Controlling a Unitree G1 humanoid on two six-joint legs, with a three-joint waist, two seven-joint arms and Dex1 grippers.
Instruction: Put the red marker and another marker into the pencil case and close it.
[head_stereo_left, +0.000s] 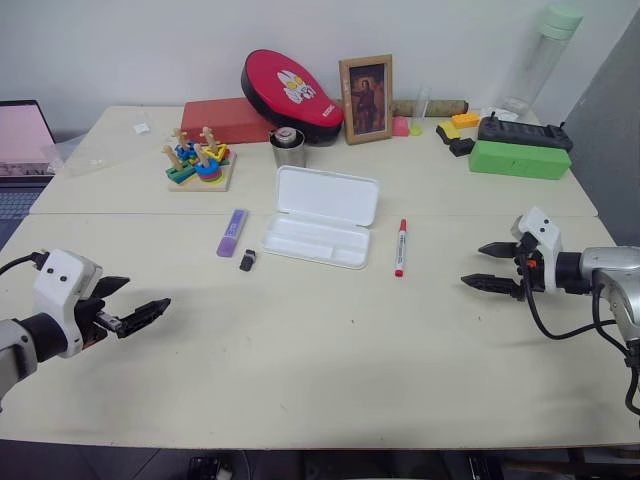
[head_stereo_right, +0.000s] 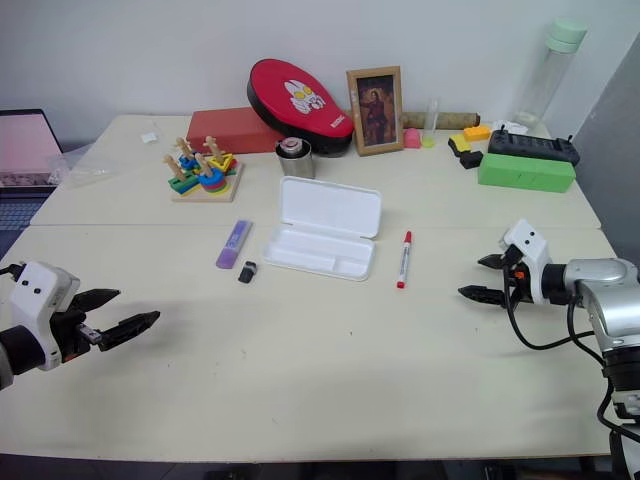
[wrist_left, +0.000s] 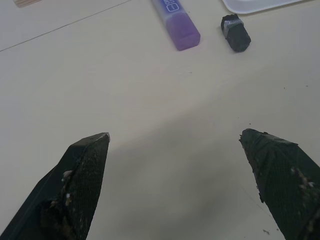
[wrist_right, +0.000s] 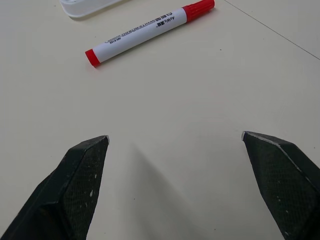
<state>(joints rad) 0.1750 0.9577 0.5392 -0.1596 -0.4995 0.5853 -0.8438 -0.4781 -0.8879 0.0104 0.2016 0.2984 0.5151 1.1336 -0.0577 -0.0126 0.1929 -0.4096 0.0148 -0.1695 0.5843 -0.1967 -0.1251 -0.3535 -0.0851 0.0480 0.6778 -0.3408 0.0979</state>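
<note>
Where the desk (head_stereo_left: 330, 350) meets the frame's left edge, a laptop (head_stereo_left: 22, 150) shows, cut off. Left hand (head_stereo_left: 138, 300) hovers low over bare desk, fingers spread wide, grasping nothing. Beyond it lies the purple highlighter (head_stereo_left: 232, 232), flat, cap toward the robot; in the left wrist view its far end runs out of frame. Just right of it, a small black object (head_stereo_left: 247, 261) (too small to identify). Next, the pencil case (head_stereo_left: 322, 219): lid swung open and resting back, tray compartments faint, nothing seen in them. Red marker (head_stereo_left: 401, 247) lies beside the case's right edge, apart from it, red cap at the far end. Right hand (head_stereo_left: 492, 266) hangs well right of the marker, fingers released wide, empty. Back row clutter partly overlaps: red pouch (head_stereo_left: 290, 93), framed picture (head_stereo_left: 366, 98).
</note>
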